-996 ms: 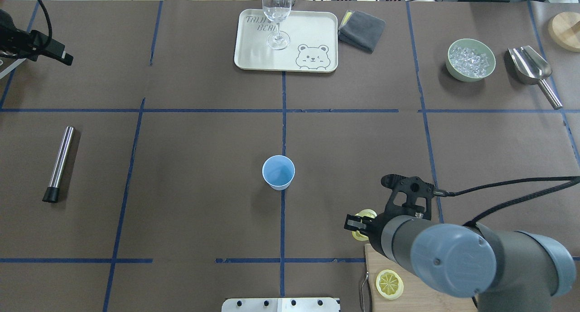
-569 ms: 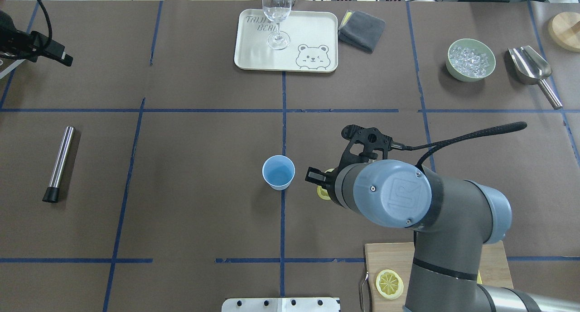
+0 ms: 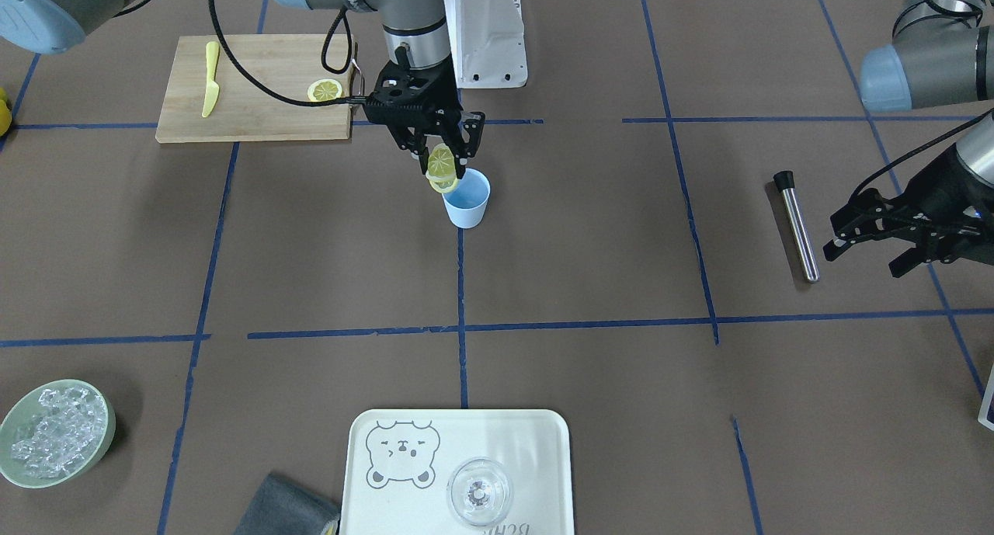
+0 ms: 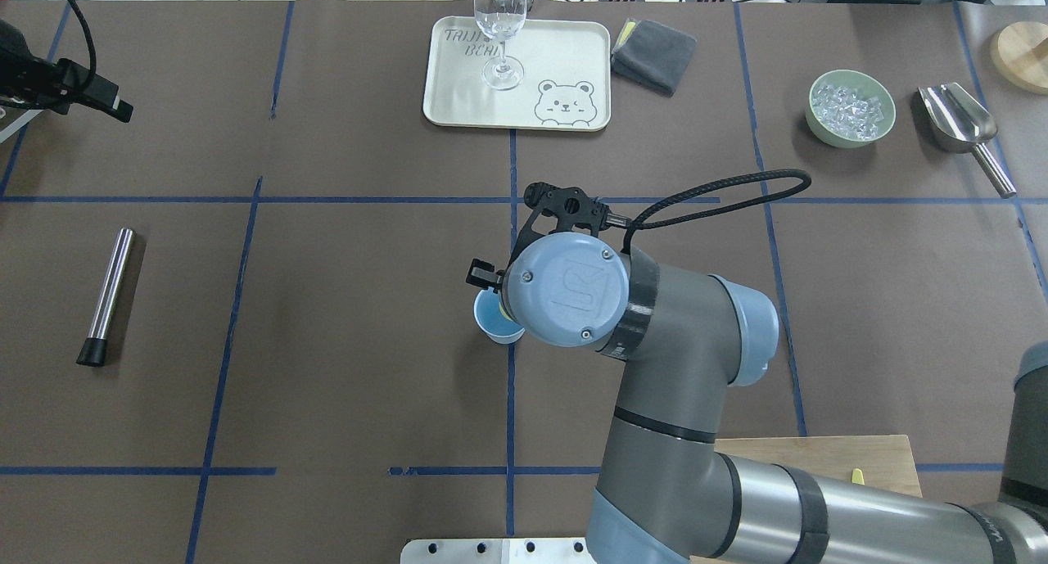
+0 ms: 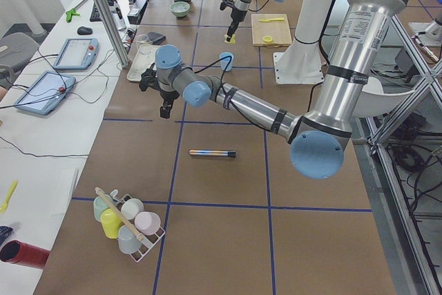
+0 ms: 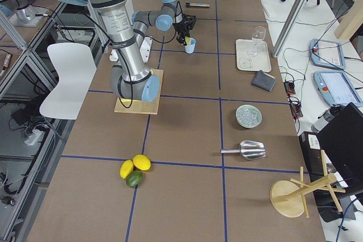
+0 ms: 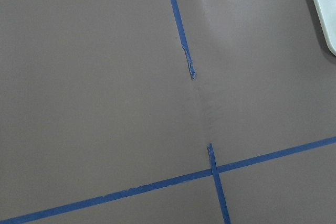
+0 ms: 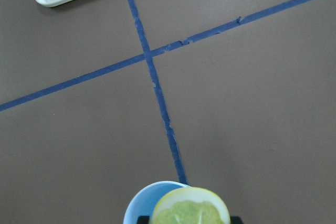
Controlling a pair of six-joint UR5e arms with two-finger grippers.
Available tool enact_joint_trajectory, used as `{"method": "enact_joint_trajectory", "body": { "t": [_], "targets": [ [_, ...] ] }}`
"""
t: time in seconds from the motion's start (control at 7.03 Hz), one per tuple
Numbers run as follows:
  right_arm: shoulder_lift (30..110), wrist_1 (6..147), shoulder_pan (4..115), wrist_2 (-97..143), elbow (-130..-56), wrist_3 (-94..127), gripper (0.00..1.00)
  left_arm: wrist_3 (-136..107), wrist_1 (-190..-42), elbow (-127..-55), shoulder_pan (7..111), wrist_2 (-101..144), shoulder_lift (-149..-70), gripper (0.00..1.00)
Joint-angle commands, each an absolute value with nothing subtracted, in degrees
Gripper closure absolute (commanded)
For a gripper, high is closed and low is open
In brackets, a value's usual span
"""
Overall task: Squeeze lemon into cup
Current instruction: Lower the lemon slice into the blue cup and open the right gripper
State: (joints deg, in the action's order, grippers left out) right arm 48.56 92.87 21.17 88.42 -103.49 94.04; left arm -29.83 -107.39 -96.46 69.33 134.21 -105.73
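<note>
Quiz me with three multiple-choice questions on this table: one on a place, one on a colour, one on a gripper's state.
1. Where does the spare lemon slice lie?
A. on the bear tray
B. on the wooden cutting board
C. in the ice bowl
2. What colour is the cup?
A. green
B. white
C. light blue
3. The right gripper is:
A. shut on a lemon slice
B. open and empty
C. gripping the metal rod
Answers: 1 B, it rests on the board. 2 C, its wall is pale blue. 3 A, its fingers pinch the slice.
</note>
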Motion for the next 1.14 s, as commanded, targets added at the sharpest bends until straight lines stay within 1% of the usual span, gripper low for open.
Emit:
{"method": "enact_joint_trajectory", "body": {
  "t": [0.0,0.28,0.57,0.71,0.85,1.0],
  "targets": [
    [46.8,90.1,20.4,88.3,-98.5,94.3,0.41,-29.8,-107.4,-96.2,69.3,134.2,-105.7,0.0],
    [46.8,90.0,20.4,88.5,-98.4,94.3,0.42,-29.8,-107.5,-96.2,69.2,134.2,-105.7,0.0],
    [46.8,90.0,20.4,88.5,-98.5,94.2,0.35,-29.7,-107.5,-95.9,69.2,134.2,-105.8,0.0],
    [46.8,90.1,20.4,88.5,-98.6,94.2,0.28,-29.7,-107.5,-95.8,69.2,134.2,-106.1,0.0],
    [46.7,90.2,20.4,88.5,-98.7,94.2,0.09,-29.7,-107.5,-95.7,69.2,134.2,-106.1,0.0],
    [46.7,90.2,20.5,88.6,-98.8,94.2,0.02,-29.7,-107.5,-95.5,69.2,134.2,-106.1,0.0]
  ]
}}
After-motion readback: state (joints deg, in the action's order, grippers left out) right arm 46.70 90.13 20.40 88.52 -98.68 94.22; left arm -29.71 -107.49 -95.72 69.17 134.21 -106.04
